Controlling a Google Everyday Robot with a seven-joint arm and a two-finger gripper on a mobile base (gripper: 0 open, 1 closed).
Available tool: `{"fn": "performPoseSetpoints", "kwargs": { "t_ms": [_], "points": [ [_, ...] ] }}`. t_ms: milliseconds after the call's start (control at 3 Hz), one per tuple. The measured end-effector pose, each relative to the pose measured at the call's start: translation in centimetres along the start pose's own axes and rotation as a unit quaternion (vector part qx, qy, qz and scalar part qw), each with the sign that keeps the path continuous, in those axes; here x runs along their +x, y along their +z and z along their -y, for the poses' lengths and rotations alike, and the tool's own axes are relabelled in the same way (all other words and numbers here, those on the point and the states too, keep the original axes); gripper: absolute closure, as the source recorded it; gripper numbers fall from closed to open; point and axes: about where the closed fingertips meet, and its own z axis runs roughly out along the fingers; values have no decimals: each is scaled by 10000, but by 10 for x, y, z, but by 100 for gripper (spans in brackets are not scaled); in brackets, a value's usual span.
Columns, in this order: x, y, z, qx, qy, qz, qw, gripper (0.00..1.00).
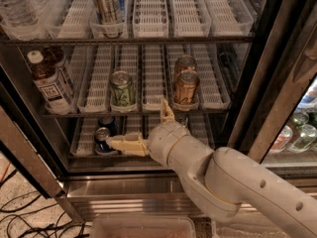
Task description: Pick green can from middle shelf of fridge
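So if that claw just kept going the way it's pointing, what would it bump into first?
Probably the front edge of the middle shelf, just under the green can. The open gripper sits low and aims up-left, though depth is hard to judge.

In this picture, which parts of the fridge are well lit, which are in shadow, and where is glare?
Camera view: warm light reaches the green can and the white trays of the middle shelf; the open claw, low in front of that shelf, is brightly lit; the lower tier behind it is shadowed; the fridge base shows soft glare.
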Motion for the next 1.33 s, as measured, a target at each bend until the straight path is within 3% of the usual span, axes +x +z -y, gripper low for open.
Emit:
{"fn": "performPoseSetpoints", "kwargs": {
  "t_ms": [333, 1000, 1333],
  "points": [
    [-3, 39, 0, -156, -178, 9, 9997, 0],
    [1, 41, -2, -143, -148, 79, 9998, 0],
    [0, 40, 10, 95, -147, 278, 9995, 0]
  ]
}}
